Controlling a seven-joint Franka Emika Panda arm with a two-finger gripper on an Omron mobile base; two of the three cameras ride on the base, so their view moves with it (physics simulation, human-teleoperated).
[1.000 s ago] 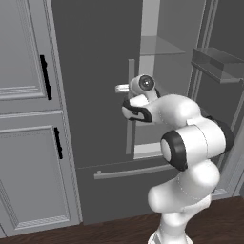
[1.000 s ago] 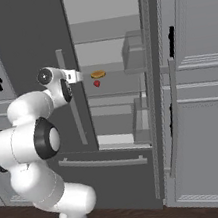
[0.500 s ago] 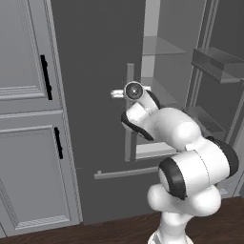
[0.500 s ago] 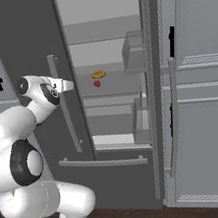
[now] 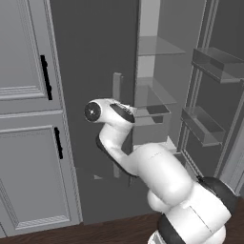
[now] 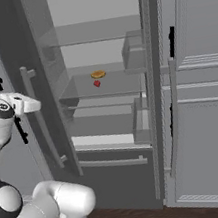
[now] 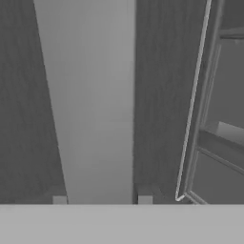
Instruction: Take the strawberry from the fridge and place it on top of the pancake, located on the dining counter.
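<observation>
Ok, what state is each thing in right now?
fridge: both upper doors open, bottom drawer shut.
strawberry: on a glass shelf inside, not held.
orange-tan round food: on the same shelf, just behind the strawberry.
claw: shut around the left door's handle.

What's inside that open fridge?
On a glass shelf of the fridge sit a tiny red strawberry and, just behind it, a flat orange-tan food item. The open doors cover part of the interior.
</observation>
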